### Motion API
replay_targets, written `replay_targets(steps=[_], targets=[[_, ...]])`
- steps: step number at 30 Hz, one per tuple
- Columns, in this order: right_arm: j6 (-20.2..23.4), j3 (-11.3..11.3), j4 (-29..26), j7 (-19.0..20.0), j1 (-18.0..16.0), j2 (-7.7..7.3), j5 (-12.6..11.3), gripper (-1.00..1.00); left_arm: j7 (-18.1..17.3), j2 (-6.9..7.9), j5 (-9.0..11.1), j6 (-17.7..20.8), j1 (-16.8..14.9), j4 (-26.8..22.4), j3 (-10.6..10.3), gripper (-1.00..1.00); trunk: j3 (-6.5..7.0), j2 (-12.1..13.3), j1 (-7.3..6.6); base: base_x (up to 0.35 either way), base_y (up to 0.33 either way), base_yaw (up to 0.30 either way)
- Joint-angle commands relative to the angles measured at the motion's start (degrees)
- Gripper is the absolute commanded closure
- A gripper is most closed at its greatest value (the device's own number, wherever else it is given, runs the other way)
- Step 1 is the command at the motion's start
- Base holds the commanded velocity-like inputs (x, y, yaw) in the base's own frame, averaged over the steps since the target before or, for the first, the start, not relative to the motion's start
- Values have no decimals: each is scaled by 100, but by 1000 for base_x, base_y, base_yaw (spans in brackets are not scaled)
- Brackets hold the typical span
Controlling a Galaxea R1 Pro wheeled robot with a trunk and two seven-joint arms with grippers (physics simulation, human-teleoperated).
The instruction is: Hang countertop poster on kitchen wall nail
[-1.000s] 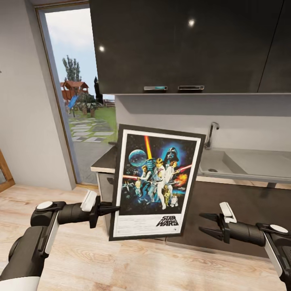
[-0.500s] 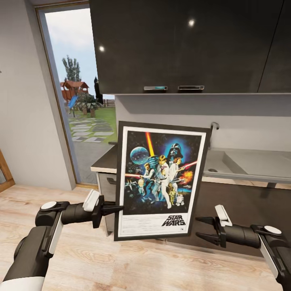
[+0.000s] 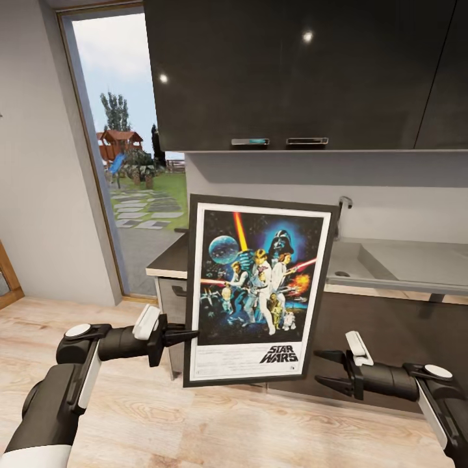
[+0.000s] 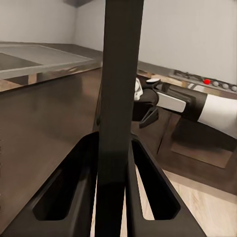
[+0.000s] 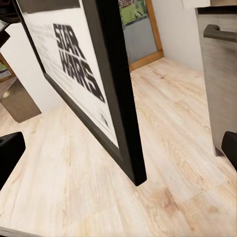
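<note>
Nearest the camera: left gripper [image 3: 190, 336] at lower left of head view, arm reaching inward, black fingers pinching the poster's left frame edge near its lower corner
Left wrist close-up: both fingers [image 4: 74, 192] pressed against the dark frame edge of the poster [image 4: 118, 98], which runs straight up between them
Right gripper: right gripper [image 3: 325, 367] at lower right of head view, fingers spread, holding nothing, just beside the poster's lower right corner but apart from it
Right wrist close-up: dark fingertip [image 5: 10, 150] at one side, other at opposite edge, wide gap; poster [image 5: 69, 74] lower corner hangs in that gap, touching neither
Poster: poster [image 3: 257, 289] held in the air, upright, slight tilt, art facing the camera, "STAR WARS" lettering at bottom; off the counter, above the floor
Floor: light wood plank floor [image 3: 214, 422] under both arms
Behind poster: kitchen countertop [image 3: 170, 260], grey slab partly hidden by the poster, dark cabinet fronts below
Sink: sink [image 3: 390, 263] set in the counter to the right, chrome tap [image 3: 339, 214] peeking past the poster's top right corner
Above: dark glossy wall cabinets [image 3: 305, 71] with two small handles
Far left: glass door [image 3: 123, 149] showing garden and playground outside; pale grey wall [image 3: 39, 182] beside it
</note>
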Motion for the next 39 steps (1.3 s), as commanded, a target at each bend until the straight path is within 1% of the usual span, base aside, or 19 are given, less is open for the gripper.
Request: replay_targets(steps=[1,5,10,20,25,30,39], targets=[[49,0,12,18,-3,0,-12,-100,-21,1,0,40,-4,-2,-1,100,-7,-4,0,0,0,0],[-161,0,68,23,1,4,-13,-100,-21,1,0,40,-4,-1,1,100,-7,-4,0,0,0,0],[-207,0,78,26,1,4,-16,-100,-21,1,0,35,-4,1,8,100,-7,-4,0,0,0,0],[-230,1,81,26,2,33,-13,-100,-21,-6,0,35,-4,-6,1,100,-7,-4,0,0,0,0],[-232,2,81,26,2,57,-12,-100,-21,-8,0,38,-4,-7,-38,100,-7,-4,0,0,0,0],[-233,2,81,26,2,63,-12,-100,-21,-8,0,41,-4,-7,-122,100,-7,-4,0,0,0,0],[-233,4,88,26,2,70,-14,-100,-21,-16,0,41,-4,-7,-147,100,-7,-4,0,0,0,0]])
